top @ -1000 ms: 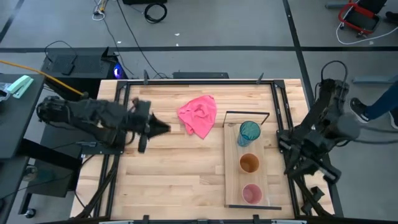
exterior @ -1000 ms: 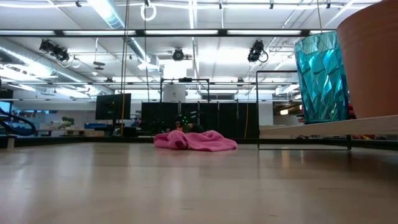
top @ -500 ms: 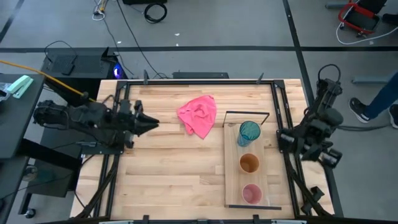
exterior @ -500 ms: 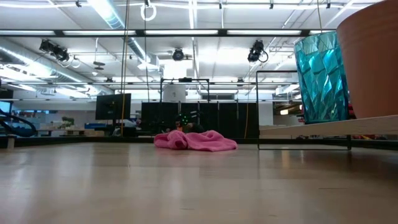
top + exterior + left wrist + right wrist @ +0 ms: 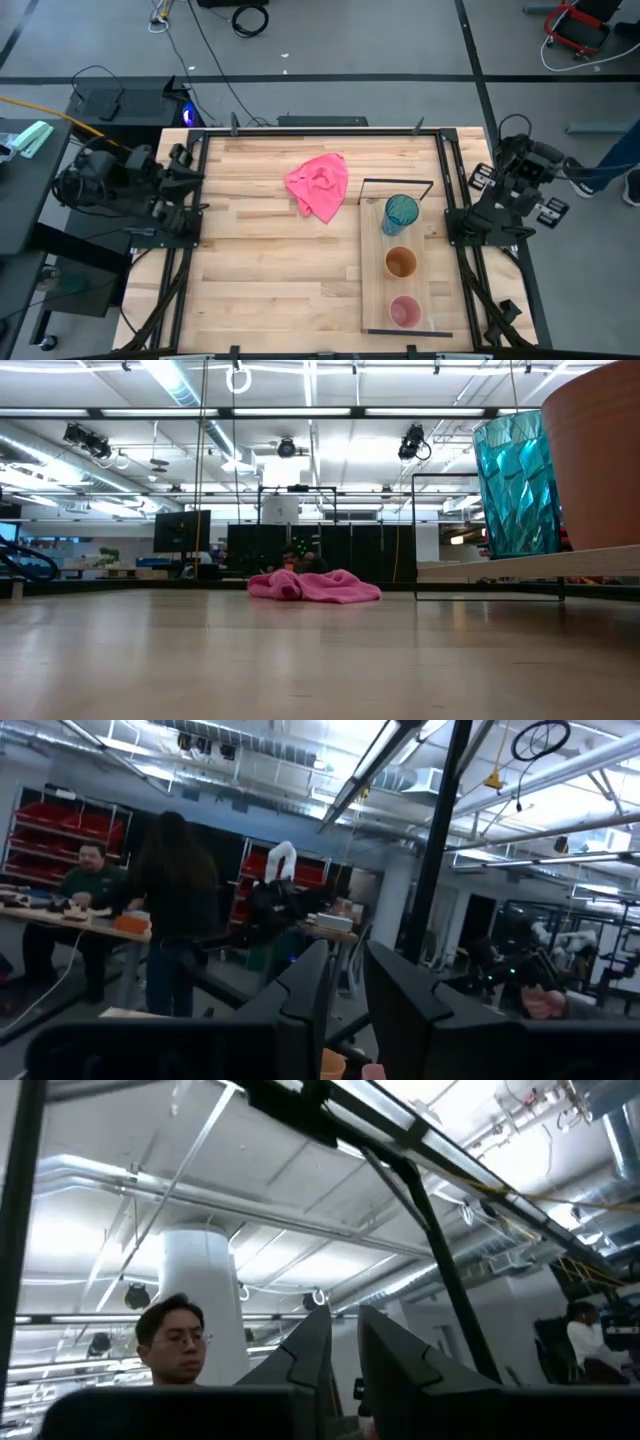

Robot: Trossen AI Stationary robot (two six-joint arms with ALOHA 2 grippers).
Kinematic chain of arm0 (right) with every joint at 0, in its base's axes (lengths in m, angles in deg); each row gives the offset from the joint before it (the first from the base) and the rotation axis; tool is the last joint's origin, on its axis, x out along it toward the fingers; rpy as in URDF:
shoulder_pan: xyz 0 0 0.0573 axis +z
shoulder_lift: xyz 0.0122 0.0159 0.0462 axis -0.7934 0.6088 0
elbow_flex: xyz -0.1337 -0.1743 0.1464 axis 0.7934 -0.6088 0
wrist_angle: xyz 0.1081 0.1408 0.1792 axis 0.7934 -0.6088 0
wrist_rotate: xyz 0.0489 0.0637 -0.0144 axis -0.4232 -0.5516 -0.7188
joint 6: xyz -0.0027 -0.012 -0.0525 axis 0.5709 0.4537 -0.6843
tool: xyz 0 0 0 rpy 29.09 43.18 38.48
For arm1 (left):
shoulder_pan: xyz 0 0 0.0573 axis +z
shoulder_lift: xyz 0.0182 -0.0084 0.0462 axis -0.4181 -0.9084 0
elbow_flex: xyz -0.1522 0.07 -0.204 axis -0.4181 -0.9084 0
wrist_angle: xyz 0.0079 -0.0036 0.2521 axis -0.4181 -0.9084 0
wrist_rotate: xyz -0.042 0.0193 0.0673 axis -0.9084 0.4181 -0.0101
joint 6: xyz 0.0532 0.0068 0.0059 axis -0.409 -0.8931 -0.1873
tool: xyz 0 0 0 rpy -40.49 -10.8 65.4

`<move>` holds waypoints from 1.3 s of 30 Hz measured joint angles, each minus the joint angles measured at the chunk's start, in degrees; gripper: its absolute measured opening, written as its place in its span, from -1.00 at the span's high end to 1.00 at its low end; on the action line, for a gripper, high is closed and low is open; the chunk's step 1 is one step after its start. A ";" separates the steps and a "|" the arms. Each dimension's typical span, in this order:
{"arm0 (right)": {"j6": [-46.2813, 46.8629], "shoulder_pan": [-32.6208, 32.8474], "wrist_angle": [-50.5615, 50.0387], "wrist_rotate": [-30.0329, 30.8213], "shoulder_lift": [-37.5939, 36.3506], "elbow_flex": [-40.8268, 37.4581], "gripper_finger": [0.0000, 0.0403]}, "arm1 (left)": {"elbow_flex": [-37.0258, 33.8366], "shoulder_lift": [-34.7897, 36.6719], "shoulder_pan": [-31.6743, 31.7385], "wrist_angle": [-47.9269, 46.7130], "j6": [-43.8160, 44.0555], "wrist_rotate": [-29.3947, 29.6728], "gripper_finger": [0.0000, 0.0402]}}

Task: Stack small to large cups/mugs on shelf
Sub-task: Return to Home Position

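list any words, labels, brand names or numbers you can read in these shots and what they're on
None can be read.
The teal tumbler, orange-brown cup and pink cup on the shelf show no print.
The pink cloth is plain.
The left gripper and right gripper show no markings.
Anything on the red bins in the room behind is too small to tell.

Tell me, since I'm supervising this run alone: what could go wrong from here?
1. The teal tumbler, orange-brown cup and pink cup stand unstacked in a tight row on the shelf. Grasping one may knock its neighbour.
2. The tall tumbler stands beside the wire frame and could catch it or tip when lifted.
The left hand and right hand wait at the table's sides.
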 joint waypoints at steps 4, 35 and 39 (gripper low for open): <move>-0.10 -0.02 -2.54 0.00 -4.11 0.00 0.69 | 0.00 3.41 0.00 -1.89 -0.21 -0.04 0.61; -16.01 -0.02 7.71 1.92 -6.27 -8.03 0.69 | -13.28 19.01 -0.04 1.07 0.33 -0.58 0.61; -18.95 -0.11 12.26 4.30 -6.27 -12.49 0.69 | -19.34 19.01 -0.04 6.68 1.20 -0.47 0.60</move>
